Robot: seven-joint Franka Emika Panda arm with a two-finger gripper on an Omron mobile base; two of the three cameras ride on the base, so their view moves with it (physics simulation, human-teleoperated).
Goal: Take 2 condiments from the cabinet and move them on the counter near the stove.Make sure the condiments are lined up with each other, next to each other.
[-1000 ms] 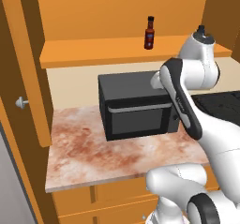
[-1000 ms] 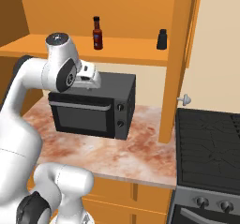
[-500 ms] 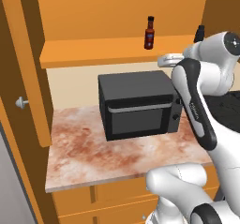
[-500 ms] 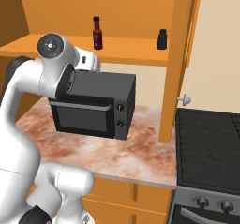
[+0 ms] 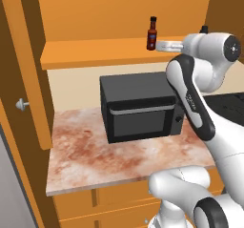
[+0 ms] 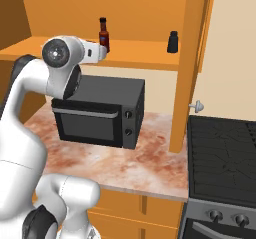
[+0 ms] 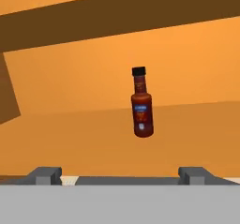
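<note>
A slim dark red sauce bottle (image 5: pixel 152 33) (image 6: pixel 103 33) (image 7: pixel 142 103) with a black cap stands upright on the cabinet shelf (image 5: pixel 95 54) (image 6: pixel 140 50). Further right on that shelf is the short dark shaker (image 6: pixel 173 41), which pokes out behind the arm in the left base view (image 5: pixel 204 29). My gripper (image 5: pixel 160 45) (image 6: pixel 104 53) (image 7: pixel 119 175) is level with the shelf edge, just in front of the bottle and apart from it. It is open, its fingertips (image 7: pixel 44 174) spread wide and holding nothing. The stove (image 6: pixel 225 153) (image 5: pixel 231 103) lies to the right of the counter (image 5: pixel 95 150) (image 6: pixel 150 158).
A black microwave (image 5: pixel 138 105) (image 6: pixel 100 113) sits on the counter right under the shelf and my arm. Open cabinet doors with round knobs (image 5: pixel 21 104) (image 6: pixel 196 106) flank the shelf, the right one reaching down between microwave and stove. Drawers run below the counter.
My arm has lifted from in front of the microwave up to the shelf, bringing the hand close to the sauce bottle. The jaws have opened a little wider.
</note>
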